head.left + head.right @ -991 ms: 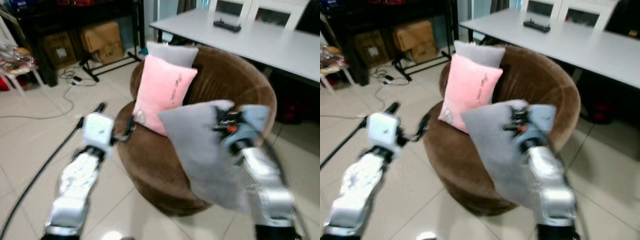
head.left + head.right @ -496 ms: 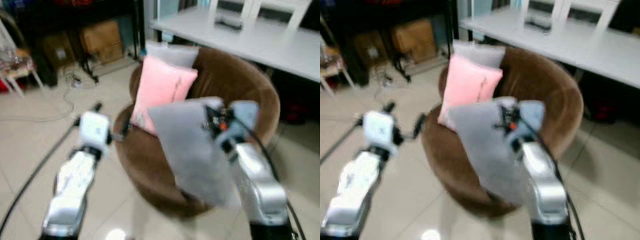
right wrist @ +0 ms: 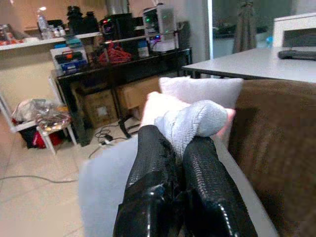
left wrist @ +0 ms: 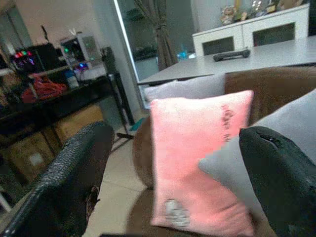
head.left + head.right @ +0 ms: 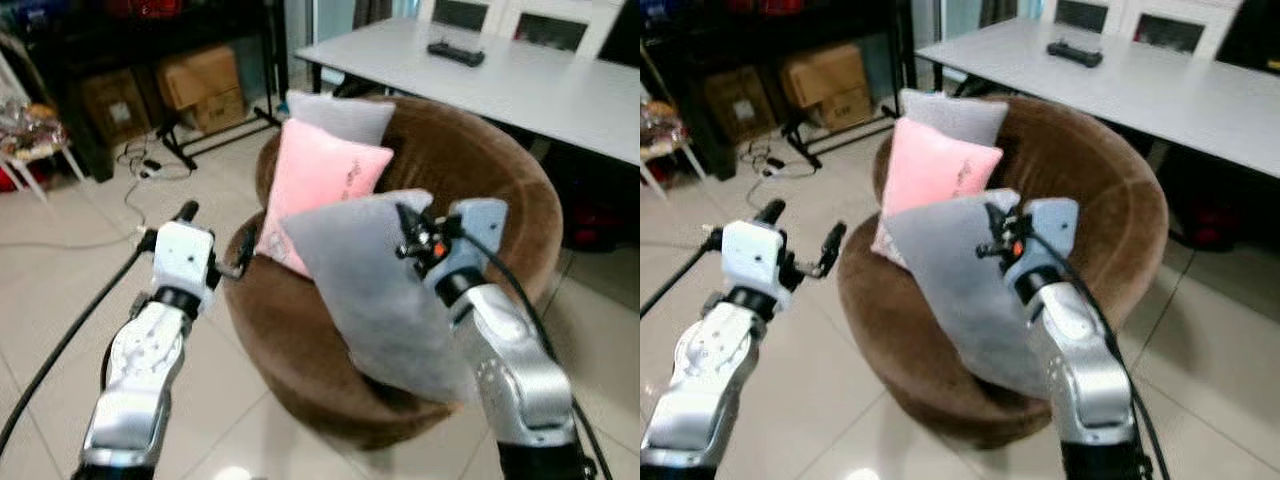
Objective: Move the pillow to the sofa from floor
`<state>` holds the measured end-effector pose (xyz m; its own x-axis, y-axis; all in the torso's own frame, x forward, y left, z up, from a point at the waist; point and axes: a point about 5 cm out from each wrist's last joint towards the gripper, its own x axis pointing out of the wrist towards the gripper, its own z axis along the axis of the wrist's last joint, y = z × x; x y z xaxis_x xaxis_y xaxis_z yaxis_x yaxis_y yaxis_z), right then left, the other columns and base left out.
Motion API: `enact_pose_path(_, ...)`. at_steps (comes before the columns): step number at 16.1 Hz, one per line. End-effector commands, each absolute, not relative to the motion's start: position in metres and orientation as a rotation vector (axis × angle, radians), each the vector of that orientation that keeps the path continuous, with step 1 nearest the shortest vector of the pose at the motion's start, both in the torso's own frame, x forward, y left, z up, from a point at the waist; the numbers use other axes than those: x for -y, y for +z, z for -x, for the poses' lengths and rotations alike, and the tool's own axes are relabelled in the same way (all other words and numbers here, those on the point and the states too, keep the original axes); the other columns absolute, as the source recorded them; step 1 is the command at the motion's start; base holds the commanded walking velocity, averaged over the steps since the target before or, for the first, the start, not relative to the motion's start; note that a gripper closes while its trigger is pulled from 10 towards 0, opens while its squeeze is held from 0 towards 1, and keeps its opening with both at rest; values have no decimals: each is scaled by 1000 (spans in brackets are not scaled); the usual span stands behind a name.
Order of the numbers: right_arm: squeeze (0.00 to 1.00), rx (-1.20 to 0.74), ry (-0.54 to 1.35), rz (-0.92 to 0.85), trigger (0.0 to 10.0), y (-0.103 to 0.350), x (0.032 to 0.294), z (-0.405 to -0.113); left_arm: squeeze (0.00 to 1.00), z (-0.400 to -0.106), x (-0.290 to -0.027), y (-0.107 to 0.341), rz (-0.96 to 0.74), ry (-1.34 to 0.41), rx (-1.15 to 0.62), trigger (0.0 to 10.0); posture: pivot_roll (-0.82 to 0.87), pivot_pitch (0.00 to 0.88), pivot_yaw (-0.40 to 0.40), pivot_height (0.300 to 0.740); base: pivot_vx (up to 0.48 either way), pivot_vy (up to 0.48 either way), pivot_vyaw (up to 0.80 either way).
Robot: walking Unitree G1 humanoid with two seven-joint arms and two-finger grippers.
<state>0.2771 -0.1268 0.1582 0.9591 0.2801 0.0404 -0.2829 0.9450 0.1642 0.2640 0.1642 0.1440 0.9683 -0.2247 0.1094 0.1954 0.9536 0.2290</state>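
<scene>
Your right gripper (image 3: 180, 148) pinches a corner of the grey pillow (image 5: 375, 290), which hangs over the brown sofa (image 5: 480, 170), apparently touching its seat. Your left gripper (image 5: 205, 240) hovers open, empty.

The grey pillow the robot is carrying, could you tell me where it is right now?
The grey pillow hangs from the right end effector over the front of the brown round sofa, just before the pink pillow.

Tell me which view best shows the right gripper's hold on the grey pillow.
The right wrist view: the right gripper has its fingers pinched shut on a corner of the grey pillow. The eye views show the whole pillow hanging over the brown sofa; the left wrist view catches an edge.
</scene>
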Motion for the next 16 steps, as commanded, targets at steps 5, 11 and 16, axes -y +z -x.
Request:
enact_pose_path(5, 0, 109, 326, -192, 10000, 182, 120, -278, 106, -265, -163, 145, -218, -229, 137, 10000, 19, 0, 14, 740, 282, 0, 0)
enact_pose_path(11, 0, 114, 346, -198, 10000, 185, 115, -279, 102, -266, -164, 146, -218, -233, 140, 10000, 22, 0, 15, 740, 292, 0, -400)
enact_pose_path(16, 0, 120, 333, -197, 10000, 187, 116, -281, 110, -267, -162, 146, -216, -239, 142, 10000, 17, 0, 18, 740, 293, 0, 0)
